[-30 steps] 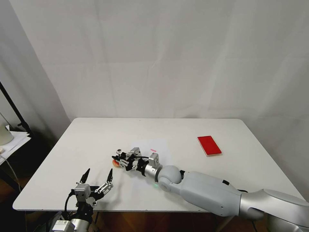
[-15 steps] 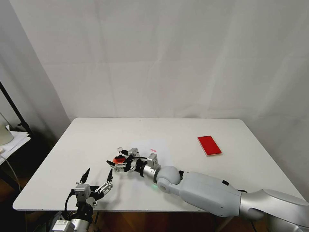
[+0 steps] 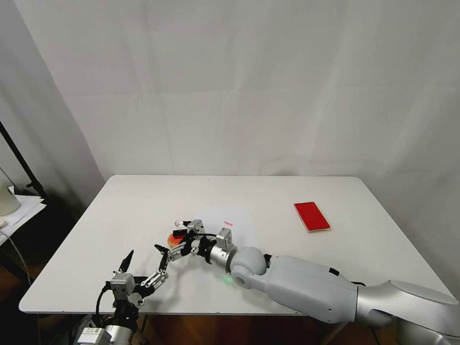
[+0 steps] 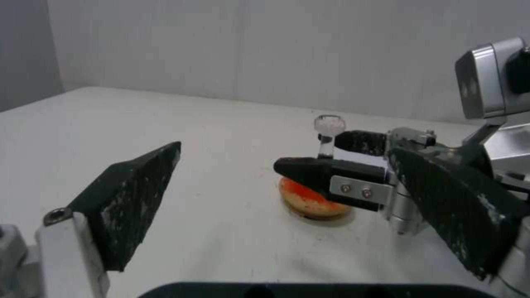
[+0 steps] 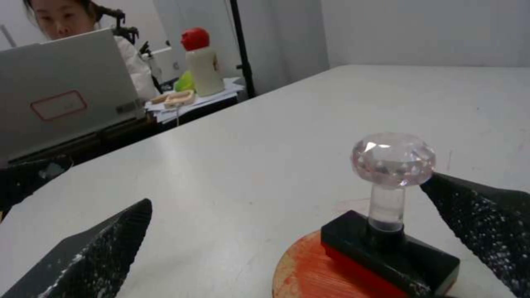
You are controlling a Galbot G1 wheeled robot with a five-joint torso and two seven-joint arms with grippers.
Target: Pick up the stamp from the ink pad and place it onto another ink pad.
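The stamp [image 3: 178, 229] [image 5: 389, 231], a black base with a clear ball knob, stands upright on the small round orange-red ink pad [image 3: 171, 238] [image 4: 309, 203] [image 5: 309, 273] near the table's middle left. My right gripper [image 3: 171, 238] [image 5: 287, 191] is open around it, one finger on each side, touching neither stamp nor knob. The left wrist view shows the stamp [image 4: 329, 128] between those fingers. The flat red rectangular ink pad [image 3: 311, 216] lies bare at the right. My left gripper [image 3: 147, 256] [image 4: 287, 151] hangs open near the front edge, just short of the round pad.
A white paper sheet [image 3: 225, 215] with a small pink mark lies on the white table [image 3: 287, 191] beside my right wrist. Off the table's left are a black stand [image 3: 19, 163], a laptop [image 5: 66, 99] and a red-capped bottle [image 5: 201, 62].
My right gripper, shut on the stamp a second ago, has opened and let it go on the round pad, then spread its fingers wider. The left arm has hardly moved.
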